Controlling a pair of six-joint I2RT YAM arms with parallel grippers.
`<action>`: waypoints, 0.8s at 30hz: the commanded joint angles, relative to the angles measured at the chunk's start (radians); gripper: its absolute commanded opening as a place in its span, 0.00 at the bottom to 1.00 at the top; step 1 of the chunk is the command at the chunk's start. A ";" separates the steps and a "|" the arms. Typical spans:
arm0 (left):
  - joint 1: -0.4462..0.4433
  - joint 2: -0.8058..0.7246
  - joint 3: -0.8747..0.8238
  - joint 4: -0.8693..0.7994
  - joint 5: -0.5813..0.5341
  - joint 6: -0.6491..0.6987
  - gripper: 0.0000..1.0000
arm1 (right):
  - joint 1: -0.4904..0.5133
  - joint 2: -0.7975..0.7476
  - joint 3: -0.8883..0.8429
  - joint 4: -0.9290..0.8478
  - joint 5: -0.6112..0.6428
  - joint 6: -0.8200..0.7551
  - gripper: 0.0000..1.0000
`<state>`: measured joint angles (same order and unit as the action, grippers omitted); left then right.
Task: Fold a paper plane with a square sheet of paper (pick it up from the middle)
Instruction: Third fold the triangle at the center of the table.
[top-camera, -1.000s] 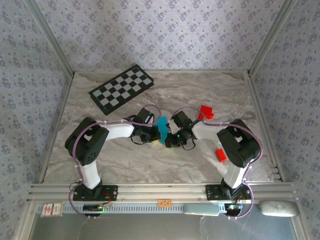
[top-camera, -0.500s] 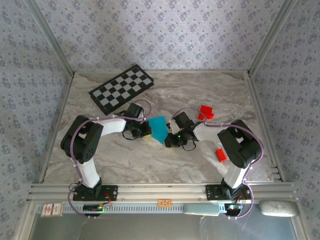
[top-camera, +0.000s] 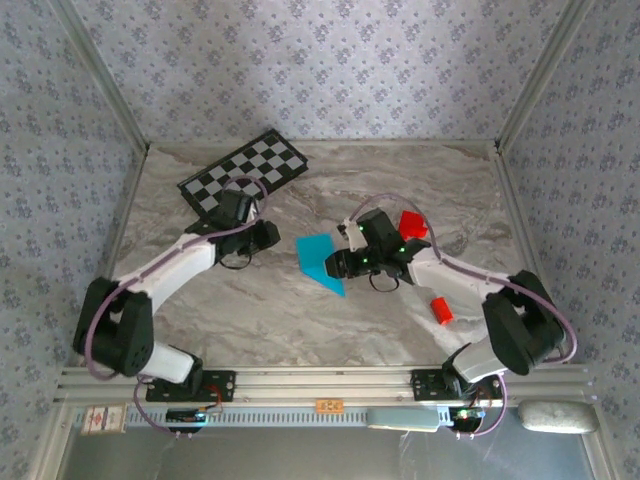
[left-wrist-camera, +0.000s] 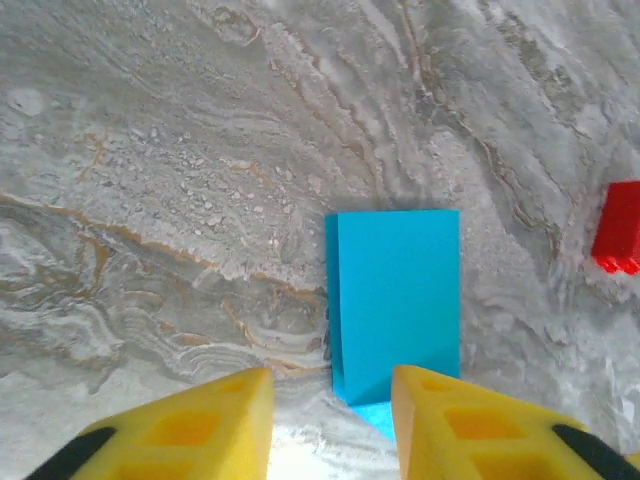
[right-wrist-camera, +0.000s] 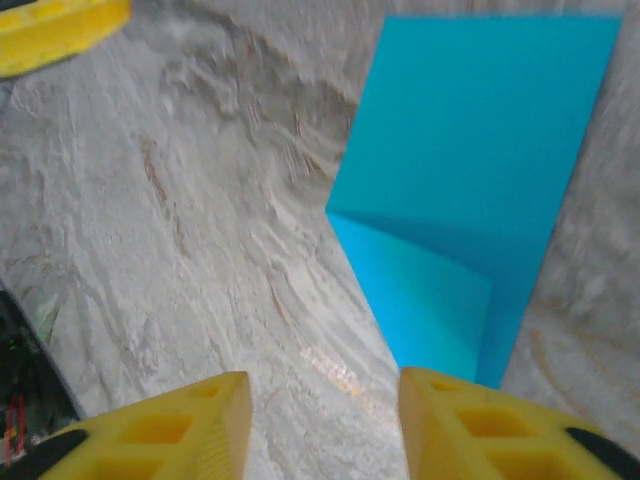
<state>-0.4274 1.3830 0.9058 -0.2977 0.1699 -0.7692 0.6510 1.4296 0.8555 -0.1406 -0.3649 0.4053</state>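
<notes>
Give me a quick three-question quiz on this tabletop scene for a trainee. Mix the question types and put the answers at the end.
1. True or false: the left gripper is clamped on the cyan paper.
2. Where does the checkered board lie? A) beside the right arm's base. B) at the far left of the table. C) under the paper.
3. Fill in: the top view shows ___ red blocks.

Key: 1 false, its fingers are apart with the paper lying beyond them; 2 B; 3 two.
</notes>
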 joint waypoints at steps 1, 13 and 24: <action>0.003 -0.064 -0.083 0.024 -0.018 -0.095 0.47 | 0.024 -0.040 -0.014 0.010 0.144 0.061 0.51; 0.001 -0.121 -0.334 0.372 0.177 -0.381 0.69 | 0.141 0.156 0.009 0.087 0.215 0.183 0.46; -0.030 0.055 -0.340 0.578 0.304 -0.439 0.69 | 0.070 0.258 0.022 0.118 0.201 0.205 0.46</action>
<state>-0.4473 1.3991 0.5526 0.1841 0.4110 -1.1805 0.7437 1.6661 0.8555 -0.0475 -0.1612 0.5850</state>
